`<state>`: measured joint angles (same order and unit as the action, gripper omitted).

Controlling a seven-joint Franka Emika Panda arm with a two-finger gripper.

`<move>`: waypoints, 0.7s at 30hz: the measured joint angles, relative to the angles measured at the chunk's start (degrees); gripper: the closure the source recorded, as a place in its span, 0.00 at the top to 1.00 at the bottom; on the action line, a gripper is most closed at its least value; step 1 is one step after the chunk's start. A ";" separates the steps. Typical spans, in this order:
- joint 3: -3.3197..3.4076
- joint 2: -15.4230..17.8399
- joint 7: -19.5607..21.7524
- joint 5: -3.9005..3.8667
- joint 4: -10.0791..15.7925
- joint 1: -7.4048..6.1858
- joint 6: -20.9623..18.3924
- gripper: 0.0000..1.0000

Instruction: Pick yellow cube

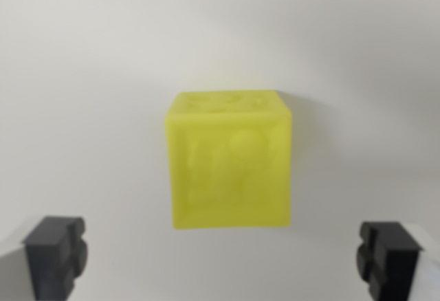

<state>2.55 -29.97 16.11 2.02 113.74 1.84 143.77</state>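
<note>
A yellow cube (230, 160) with raised relief on its faces sits on a plain white surface in the middle of the wrist view, slightly blurred. My gripper (223, 256) is open, its two black fingertips (56, 253) showing at the bottom corners, far apart. The cube lies between and just beyond the fingertips, touching neither. Nothing is held.
A white tabletop (82, 74) fills the view all around the cube. A faint shadow falls to the cube's right.
</note>
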 joint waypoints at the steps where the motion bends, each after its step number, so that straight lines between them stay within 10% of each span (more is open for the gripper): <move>1: 0.00 -0.33 -0.36 0.03 -0.07 0.01 0.22 1.00; 21: 0.03 -6.25 -5.09 0.77 -1.78 0.01 4.26 1.00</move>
<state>2.57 -36.21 11.02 2.79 111.97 1.84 148.03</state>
